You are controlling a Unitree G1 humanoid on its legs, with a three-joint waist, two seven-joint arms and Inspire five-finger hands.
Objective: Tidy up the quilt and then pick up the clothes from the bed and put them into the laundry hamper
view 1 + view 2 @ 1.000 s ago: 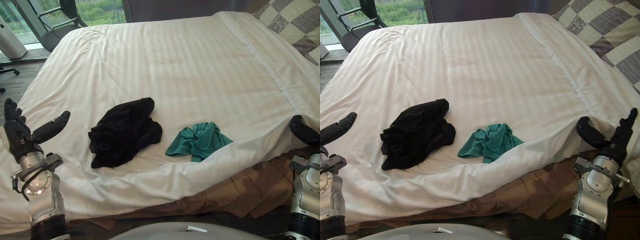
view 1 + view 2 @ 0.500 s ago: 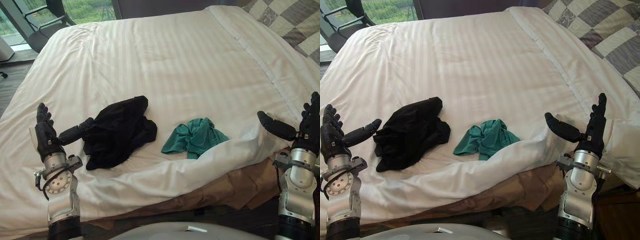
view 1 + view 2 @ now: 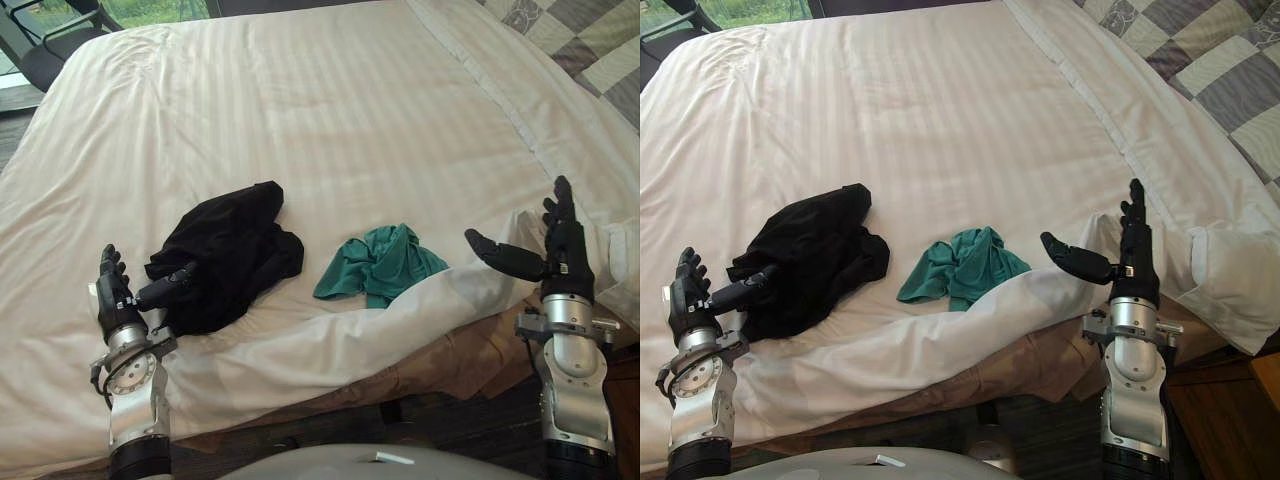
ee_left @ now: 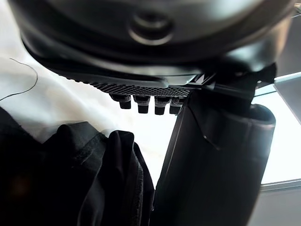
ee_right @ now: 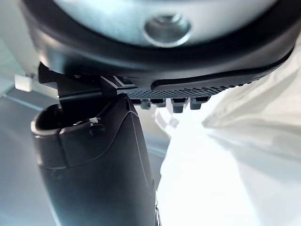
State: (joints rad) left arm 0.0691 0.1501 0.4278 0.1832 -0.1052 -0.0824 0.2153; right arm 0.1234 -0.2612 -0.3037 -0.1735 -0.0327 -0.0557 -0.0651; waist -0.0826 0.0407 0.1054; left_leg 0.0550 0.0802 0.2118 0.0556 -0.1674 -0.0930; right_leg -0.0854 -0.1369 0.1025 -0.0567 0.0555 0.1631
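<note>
Quilt (image 3: 330, 110) edge turned back — right hand (image 3: 563, 258) beside.

1. We see the quilt (image 3: 330, 110) as white, with faint stripes woven in tone on tone along its length.
2. We find the black clothes (image 3: 225, 250) plain, with no pattern on them.
3. We note the teal garment (image 3: 380, 265) as a plain blue-green.
4. We read the checked cushion (image 3: 1200, 60) as squares of grey, darker grey and cream.
5. We see the bed skirt (image 3: 440, 365) as tan.
6. We see the left hand (image 3: 118, 300) and the right hand (image 3: 560, 255) as black.
7. We see the floor (image 3: 460, 425) as dark brown.
</note>
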